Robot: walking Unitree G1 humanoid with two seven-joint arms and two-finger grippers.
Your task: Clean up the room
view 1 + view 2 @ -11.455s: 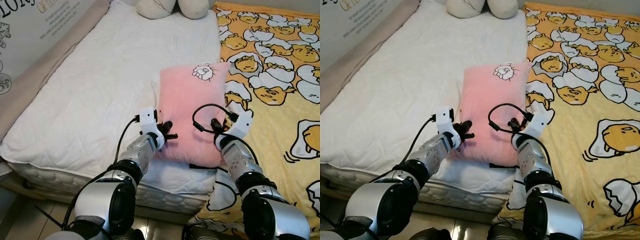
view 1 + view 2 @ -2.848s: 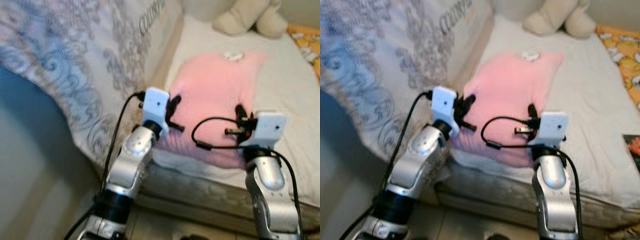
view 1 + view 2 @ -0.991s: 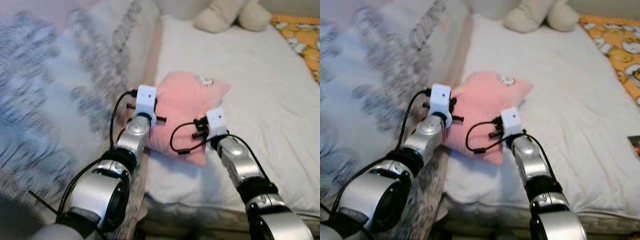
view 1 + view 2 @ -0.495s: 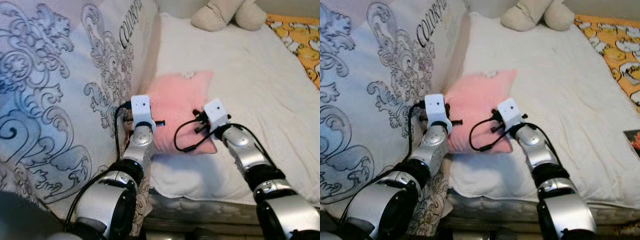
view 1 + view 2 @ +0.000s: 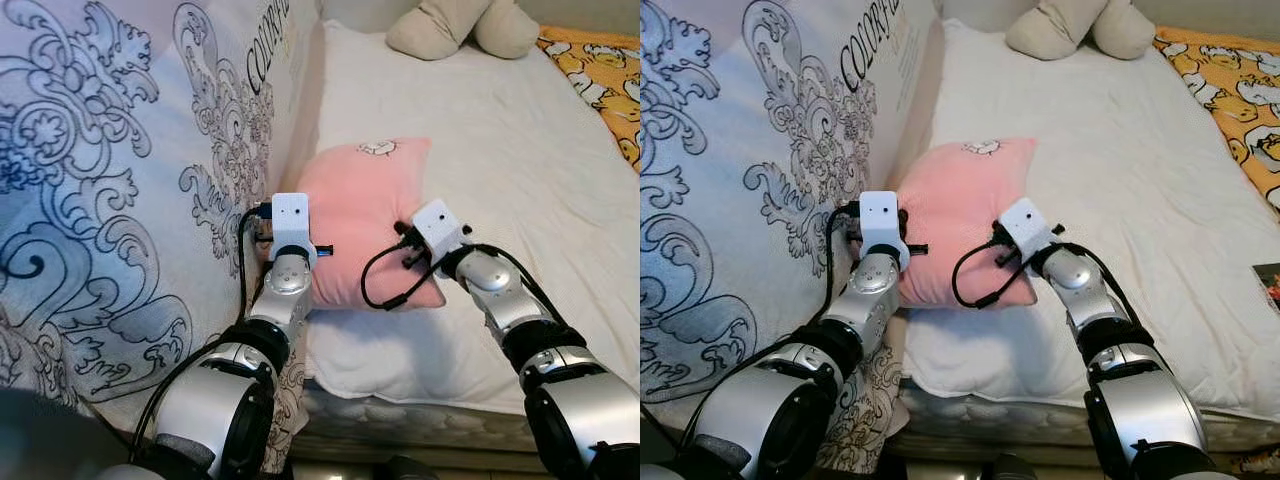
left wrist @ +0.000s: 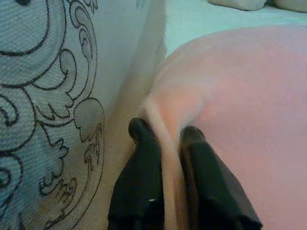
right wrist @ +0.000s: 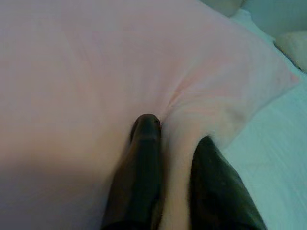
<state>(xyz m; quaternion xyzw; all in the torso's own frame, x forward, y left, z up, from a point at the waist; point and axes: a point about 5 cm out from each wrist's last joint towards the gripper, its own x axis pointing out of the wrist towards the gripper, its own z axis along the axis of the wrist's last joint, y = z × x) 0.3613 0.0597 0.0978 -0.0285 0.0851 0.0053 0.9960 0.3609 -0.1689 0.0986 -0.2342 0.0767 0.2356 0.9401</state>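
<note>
Left wrist view: the left gripper pinches the pink pillow at the head of the bed

The left gripper (image 6: pixel 165 139) and right gripper (image 7: pixel 175 136) each clamp a fold of the pink pillow (image 5: pixel 365 215), which is held over the white mattress (image 5: pixel 490 150) beside the patterned headboard (image 5: pixel 120 180); soft, plump, small cartoon print near its top edge. Thin fabric pinches could slip, letting it slump or slide toward the mattress edge

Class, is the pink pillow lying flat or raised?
Raised: the pillow is held over the mattress beside the patterned headboard, pinched by both tools.
</note>
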